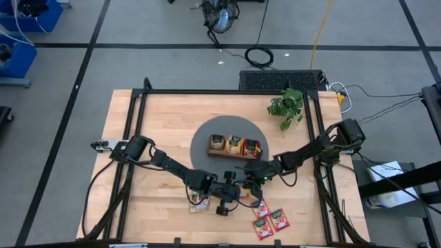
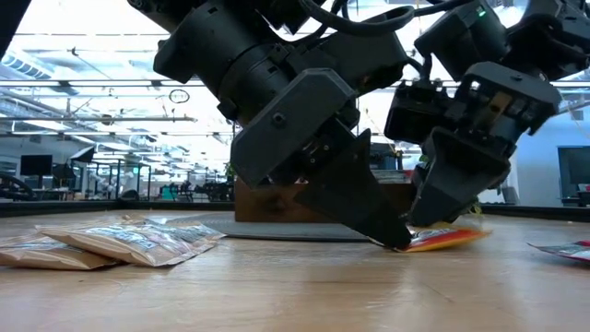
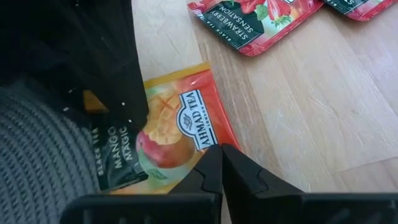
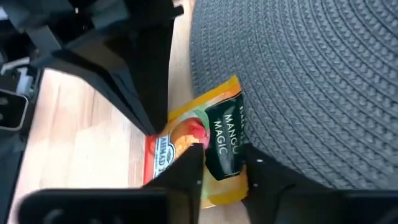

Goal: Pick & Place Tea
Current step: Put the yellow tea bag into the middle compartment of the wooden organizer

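An orange-yellow tea sachet (image 3: 180,118) printed with a mango lies half on the grey round mat (image 4: 311,74), half on the wooden table. My left gripper (image 3: 219,152) is shut with its tips on the sachet's table-side end. My right gripper (image 4: 224,171) reaches in from the mat side and is closing on the sachet's dark-printed end. Red sachets (image 1: 272,220) lie flat near the table's front edge. Cream sachets (image 2: 120,242) lie in a small heap to the left of the grippers. My left gripper presses its shut fingertips down on the sachet's edge beside the brand label (image 3: 202,140), slanting down from the table's left. That end stays on the wood (image 2: 410,243). My right gripper has the sachet's dark-printed end (image 4: 222,140) between its two fingers, slanting down from the table's far right. That end sits slightly raised (image 2: 461,235) at the mat's edge. Whether a finger is under it, I cannot tell.
The brown wooden tray (image 1: 234,156) with three compartments stands on the mat just behind the grippers, sachets in each. A small green plant (image 1: 286,107) is at the far right. Bare wood lies to the table's left and far left.
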